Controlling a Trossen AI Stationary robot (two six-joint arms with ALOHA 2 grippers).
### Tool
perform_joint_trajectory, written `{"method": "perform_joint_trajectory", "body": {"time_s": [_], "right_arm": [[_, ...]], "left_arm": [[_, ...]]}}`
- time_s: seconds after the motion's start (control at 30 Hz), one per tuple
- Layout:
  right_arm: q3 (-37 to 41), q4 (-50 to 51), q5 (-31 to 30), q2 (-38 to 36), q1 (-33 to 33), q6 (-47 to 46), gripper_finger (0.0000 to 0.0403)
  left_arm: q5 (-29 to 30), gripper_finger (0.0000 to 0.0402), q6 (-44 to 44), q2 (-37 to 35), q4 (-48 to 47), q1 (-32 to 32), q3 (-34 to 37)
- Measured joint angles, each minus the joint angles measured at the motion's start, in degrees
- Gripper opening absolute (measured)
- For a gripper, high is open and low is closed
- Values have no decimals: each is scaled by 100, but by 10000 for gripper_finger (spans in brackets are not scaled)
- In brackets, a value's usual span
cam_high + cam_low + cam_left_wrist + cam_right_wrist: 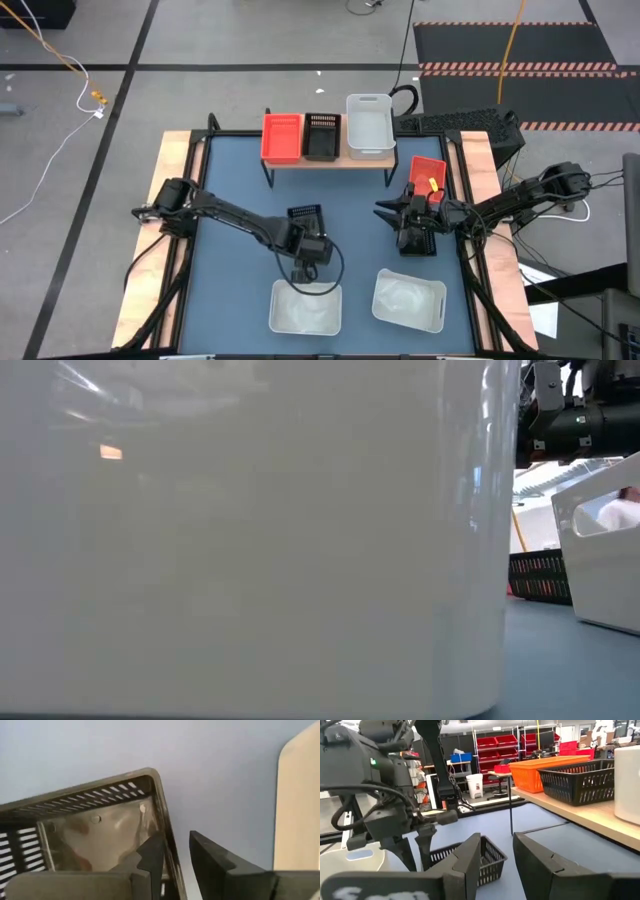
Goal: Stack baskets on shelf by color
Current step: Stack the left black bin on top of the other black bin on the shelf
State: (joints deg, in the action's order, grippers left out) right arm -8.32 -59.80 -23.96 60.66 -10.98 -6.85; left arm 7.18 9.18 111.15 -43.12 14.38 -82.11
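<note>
A black slotted basket (305, 213) stands on the blue table near the middle. My left gripper (175, 842) points down over its near wall (169, 827), close to a corner, one finger inside the basket and one outside. It is open. My right gripper (497, 840) hangs level at the table's right (398, 213), open with nothing between its fingers. The wooden shelf (330, 160) at the back carries a red basket (282, 137), a black basket (322, 136) and a white basket (369, 125). My left gripper comes at the black basket's near wall from above. The inner finger (150, 857) lies close against the wall's inside; whether it touches I cannot tell. A narrow gap shows between the wall and the outer finger (212, 860). The basket rests on the table.
Two white baskets (305, 307) (408, 300) stand near the front edge; one of them (250, 540) fills most of the low view. A red basket (428, 172) sits tilted at the right, behind my right gripper. Bare blue table lies between the shelf and the arms.
</note>
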Motion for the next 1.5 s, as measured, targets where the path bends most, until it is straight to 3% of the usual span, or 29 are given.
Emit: {"method": "perform_joint_trajectory", "body": {"time_s": [0.6,0.8,1.17,1.5], "right_arm": [[0,-25,-1,-2,0,0,109],[0,-41,-1,-2,0,-9,109],[-2,-19,-1,0,0,-61,109],[-2,3,-1,0,0,-61,109]], "left_arm": [[85,90,36,208,-74,-34,2],[87,16,-80,22,-676,-95,-261],[116,8,-881,-63,-2117,-130,-1996],[1607,6,-1682,-66,-3303,-374,-4225]]}}
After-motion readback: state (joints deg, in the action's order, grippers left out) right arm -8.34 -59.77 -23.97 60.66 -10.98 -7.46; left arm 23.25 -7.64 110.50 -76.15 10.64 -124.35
